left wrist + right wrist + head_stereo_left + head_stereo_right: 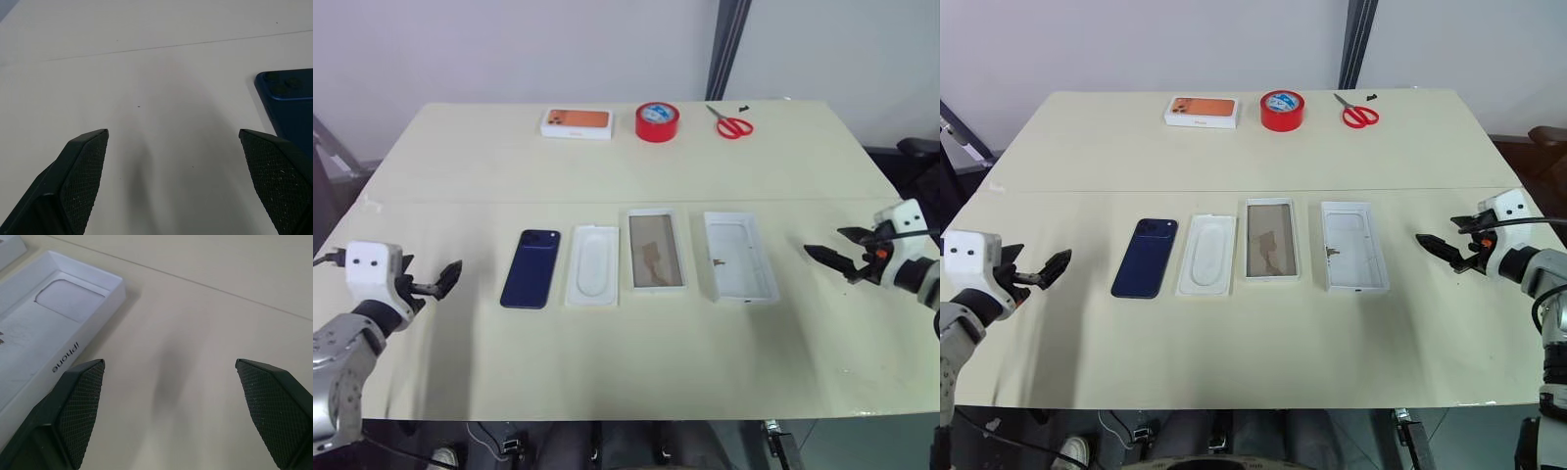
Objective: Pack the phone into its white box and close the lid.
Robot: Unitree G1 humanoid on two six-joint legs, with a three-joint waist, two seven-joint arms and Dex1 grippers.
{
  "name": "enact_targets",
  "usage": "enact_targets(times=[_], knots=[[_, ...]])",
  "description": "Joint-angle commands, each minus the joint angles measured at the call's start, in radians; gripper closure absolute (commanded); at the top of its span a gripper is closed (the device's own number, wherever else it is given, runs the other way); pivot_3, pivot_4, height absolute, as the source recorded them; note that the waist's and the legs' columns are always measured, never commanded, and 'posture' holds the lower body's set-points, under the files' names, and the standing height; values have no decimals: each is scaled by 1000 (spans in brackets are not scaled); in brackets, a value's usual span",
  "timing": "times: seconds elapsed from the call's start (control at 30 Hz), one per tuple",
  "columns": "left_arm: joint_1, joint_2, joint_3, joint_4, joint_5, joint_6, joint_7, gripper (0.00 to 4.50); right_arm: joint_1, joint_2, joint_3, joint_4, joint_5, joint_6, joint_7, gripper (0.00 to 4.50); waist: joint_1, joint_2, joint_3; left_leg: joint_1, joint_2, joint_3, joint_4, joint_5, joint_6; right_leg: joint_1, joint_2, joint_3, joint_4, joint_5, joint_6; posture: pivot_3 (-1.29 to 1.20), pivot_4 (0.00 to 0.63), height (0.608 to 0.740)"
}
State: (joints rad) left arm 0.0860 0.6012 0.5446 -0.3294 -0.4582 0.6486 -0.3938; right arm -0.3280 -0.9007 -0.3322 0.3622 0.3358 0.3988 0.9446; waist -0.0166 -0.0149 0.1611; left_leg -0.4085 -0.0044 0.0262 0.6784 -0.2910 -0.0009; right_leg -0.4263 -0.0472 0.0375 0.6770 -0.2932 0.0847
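Observation:
A dark navy phone [530, 268] lies flat on the table, back up, leftmost in a row of four things. To its right come a white insert [592, 265], then the white box with its brownish inside facing up, then the lid, inner face up. My left gripper [448, 277] hovers open to the left of the phone, whose corner [288, 105] appears in the left wrist view. My right gripper [832, 247] hangs open to the right of the lid. Neither gripper holds anything.
Along the table's far edge sit a white box with an orange phone print [576, 122], a red tape roll [657, 121] and red scissors [733, 124]. Bare table [626, 362] stretches in front of the row.

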Motion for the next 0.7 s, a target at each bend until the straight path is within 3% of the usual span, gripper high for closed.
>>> enact_targets(times=[0.03,0.33,0.53,0.7], knots=[[-3,-7,18,-37,-3,-13,17,0,-23,-19,3,-7,-9,-26,2,25,1,0,0,0,0,0,0,0,0,0,0,0,0,0,0,0,150,725],[-65,-48,-13,-77,-62,18,40,0,-39,25,54,-107,0,-8,-16,25,2,0,0,0,0,0,0,0,0,0,0,0,0,0,0,0,150,725],[-146,-127,-224,-202,-134,101,29,0,-44,85,139,-338,24,60,-31,25,3,0,0,0,0,0,1,0,0,1,0,0,0,0,0,0,150,725],[-204,-194,-311,-246,-216,188,67,0,-27,149,217,-574,57,143,-76,25,1,0,0,0,0,0,1,0,0,0,1,0,1,0,1,0,150,725]])
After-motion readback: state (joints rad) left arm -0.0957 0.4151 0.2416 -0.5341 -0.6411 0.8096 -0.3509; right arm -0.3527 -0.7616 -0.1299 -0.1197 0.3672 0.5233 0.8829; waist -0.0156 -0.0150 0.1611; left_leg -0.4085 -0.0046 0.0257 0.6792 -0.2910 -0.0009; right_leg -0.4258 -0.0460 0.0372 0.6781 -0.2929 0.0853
